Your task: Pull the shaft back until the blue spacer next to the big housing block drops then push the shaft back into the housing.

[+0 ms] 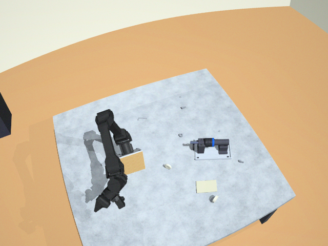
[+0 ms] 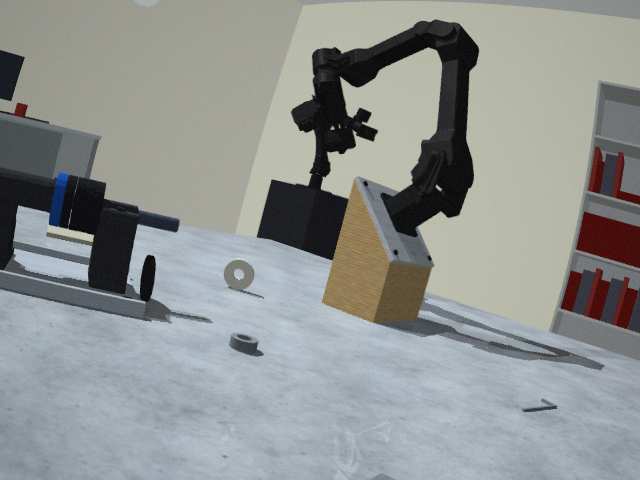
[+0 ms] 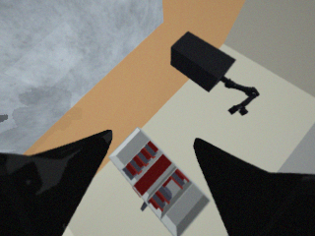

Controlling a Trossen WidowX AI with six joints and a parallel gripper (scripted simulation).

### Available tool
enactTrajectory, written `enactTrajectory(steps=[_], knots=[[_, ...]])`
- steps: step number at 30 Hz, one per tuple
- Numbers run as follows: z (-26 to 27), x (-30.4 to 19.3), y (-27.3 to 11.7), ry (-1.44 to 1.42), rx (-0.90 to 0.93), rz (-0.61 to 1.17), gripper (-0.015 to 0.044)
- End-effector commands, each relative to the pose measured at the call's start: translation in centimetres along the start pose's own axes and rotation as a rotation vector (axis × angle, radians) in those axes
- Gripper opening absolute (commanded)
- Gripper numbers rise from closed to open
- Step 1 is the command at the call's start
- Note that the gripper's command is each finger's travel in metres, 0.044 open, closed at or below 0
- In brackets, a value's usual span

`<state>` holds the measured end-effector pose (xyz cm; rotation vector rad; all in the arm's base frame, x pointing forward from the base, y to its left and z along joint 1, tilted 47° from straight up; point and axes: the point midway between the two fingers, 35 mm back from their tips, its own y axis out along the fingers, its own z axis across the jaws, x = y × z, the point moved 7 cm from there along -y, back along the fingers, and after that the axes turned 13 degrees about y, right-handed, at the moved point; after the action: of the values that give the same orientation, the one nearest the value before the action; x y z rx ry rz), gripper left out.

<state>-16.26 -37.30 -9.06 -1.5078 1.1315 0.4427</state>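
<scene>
Prob. stiff, slick shaft (image 1: 193, 142) (image 2: 160, 220); we'd pinch its stub, R of ctr. up top; our gripper (image 1: 108, 207) (image 2: 322, 132) (image 3: 154, 138)'s near full open, empty.

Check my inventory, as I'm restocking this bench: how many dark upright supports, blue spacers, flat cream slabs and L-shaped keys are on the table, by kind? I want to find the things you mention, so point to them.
Dark upright supports (image 1: 201, 148) (image 1: 223, 151) (image 2: 113, 253) (image 2: 6, 227): 2
Blue spacer (image 1: 213, 142) (image 2: 58, 199): 1
Flat cream slab (image 1: 206, 186) (image 2: 69, 235): 1
L-shaped key (image 1: 142, 118) (image 2: 537, 408): 1
Total: 5
</scene>
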Motion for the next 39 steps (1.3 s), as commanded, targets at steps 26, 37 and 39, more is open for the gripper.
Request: enactTrajectory(steps=[26, 37, 39], knots=[[16.9, 10.9, -31.8, -0.703, -0.889, -0.854, 0.044], [31.0, 6.6, -39.0, -1.109, -1.283, -1.22, 0.044], [33.6, 5.3, -39.5, -1.19, -1.354, -1.288, 0.044]])
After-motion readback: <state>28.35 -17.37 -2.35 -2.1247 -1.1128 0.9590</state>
